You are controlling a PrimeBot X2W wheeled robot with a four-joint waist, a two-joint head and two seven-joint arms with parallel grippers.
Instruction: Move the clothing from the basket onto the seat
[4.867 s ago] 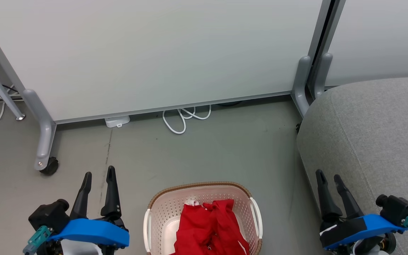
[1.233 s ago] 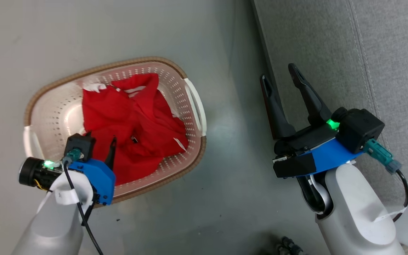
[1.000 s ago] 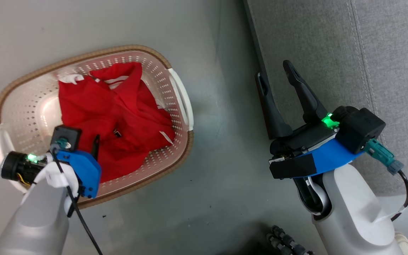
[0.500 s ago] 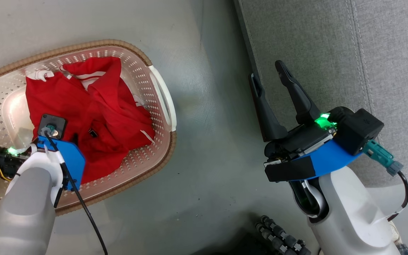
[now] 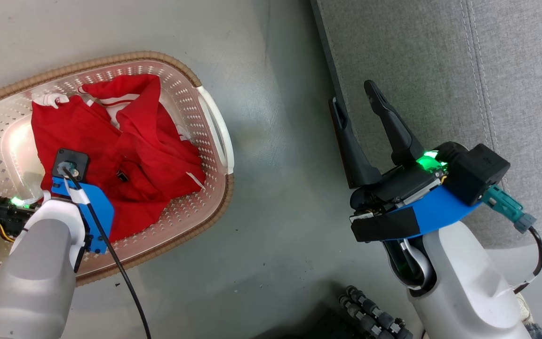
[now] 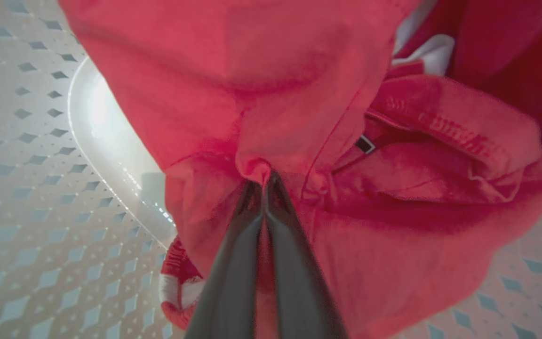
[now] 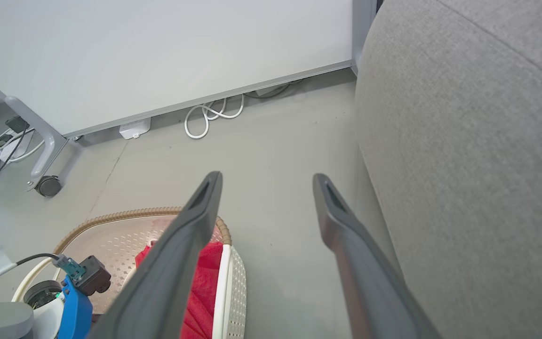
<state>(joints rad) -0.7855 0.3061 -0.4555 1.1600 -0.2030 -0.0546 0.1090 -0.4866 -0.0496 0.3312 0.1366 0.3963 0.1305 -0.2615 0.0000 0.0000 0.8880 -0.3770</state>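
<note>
The head camera has swung from looking out over the floor to looking steeply down. So the basket, once at the bottom centre of the frame, now sits at the left edge, and the seat lies across the upper right. The left hand, earlier resting outside the basket at the lower left, has gone down into it and closed its fingers on a pinched fold of the clothing. The right hand has sunk too, though in the frame it has shifted from the lower right corner to the middle right.
</note>
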